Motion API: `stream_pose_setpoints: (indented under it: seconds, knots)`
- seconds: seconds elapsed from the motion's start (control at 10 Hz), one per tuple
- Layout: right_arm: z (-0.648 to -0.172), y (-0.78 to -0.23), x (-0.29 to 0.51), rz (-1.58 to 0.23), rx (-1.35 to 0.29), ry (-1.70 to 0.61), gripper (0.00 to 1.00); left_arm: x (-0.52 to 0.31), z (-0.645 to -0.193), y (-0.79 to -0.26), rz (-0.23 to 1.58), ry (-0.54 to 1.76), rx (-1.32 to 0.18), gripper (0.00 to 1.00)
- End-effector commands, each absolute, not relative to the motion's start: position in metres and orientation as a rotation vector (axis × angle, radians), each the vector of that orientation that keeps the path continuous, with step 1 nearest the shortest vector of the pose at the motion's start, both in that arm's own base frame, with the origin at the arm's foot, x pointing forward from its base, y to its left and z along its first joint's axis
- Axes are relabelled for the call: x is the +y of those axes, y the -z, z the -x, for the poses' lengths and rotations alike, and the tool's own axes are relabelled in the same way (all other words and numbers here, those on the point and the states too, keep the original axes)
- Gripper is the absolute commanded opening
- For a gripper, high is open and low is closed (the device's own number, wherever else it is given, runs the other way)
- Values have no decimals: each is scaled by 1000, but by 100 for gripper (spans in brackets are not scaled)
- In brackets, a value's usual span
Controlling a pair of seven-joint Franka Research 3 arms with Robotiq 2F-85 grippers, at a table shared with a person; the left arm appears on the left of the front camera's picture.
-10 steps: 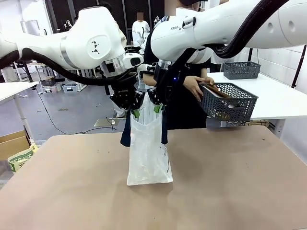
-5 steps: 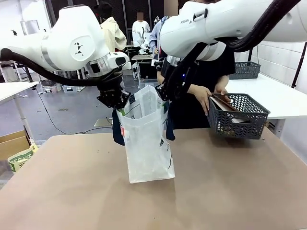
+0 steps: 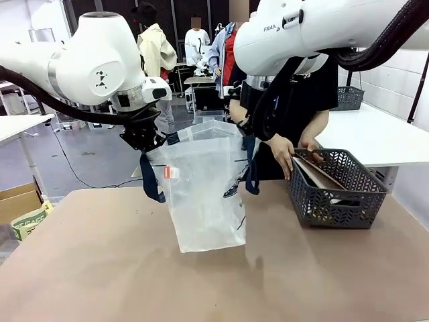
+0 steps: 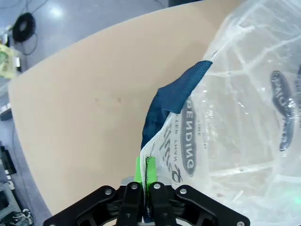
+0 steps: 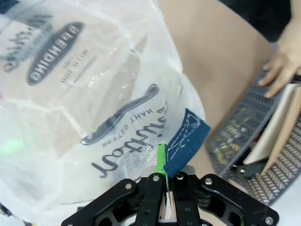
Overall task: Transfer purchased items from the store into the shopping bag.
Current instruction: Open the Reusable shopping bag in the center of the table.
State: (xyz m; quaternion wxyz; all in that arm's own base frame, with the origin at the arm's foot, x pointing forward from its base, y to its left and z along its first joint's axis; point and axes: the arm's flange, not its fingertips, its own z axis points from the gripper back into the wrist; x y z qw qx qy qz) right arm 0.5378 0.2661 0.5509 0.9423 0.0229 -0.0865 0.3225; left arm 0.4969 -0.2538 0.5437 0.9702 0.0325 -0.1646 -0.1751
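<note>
The shopping bag (image 3: 203,201), translucent with navy handles and a small red tag (image 3: 169,172), hangs stretched wide between both grippers, its bottom on the table. My left gripper (image 3: 149,141) is shut on the bag's rim beside one blue handle (image 4: 164,110); the pinched green pads (image 4: 139,170) show in the left wrist view. My right gripper (image 3: 250,131) is shut on the opposite rim next to the other handle (image 5: 184,141). The store, a dark mesh basket (image 3: 338,194), sits on the table to the right. A person's hand (image 3: 284,151) reaches into it at a flat tan item (image 3: 322,176).
The tan table (image 3: 100,268) has free room in front and to the left of the bag. A second grey basket (image 3: 347,98) stands on a white table behind. Other people stand far back. A cardboard box (image 3: 20,201) is on the floor at left.
The grippers have moved apart, pulling the bag's mouth from narrow to wide open. The person has lowered the basket from the air onto the table at right.
</note>
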Motion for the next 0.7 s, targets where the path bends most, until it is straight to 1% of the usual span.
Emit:
stream_pose_setpoints:
  seconds: [0.0, 0.2, 0.4, 0.6]
  knots:
    - [-540, -558, 261, 52, -141, -690, 0, -250, -492, -540, -125, 329, -384, 0]
    - [-542, -560, 254, 79, -134, -706, 0, -245, -494, -534, -163, 330, -426, 0]
    - [-541, -561, 253, 101, -184, -750, 0, -243, -494, -533, -211, 327, -496, 0]
    - [-532, -550, 269, 74, -301, -807, 0, -253, -492, -536, -91, 337, -487, 0]
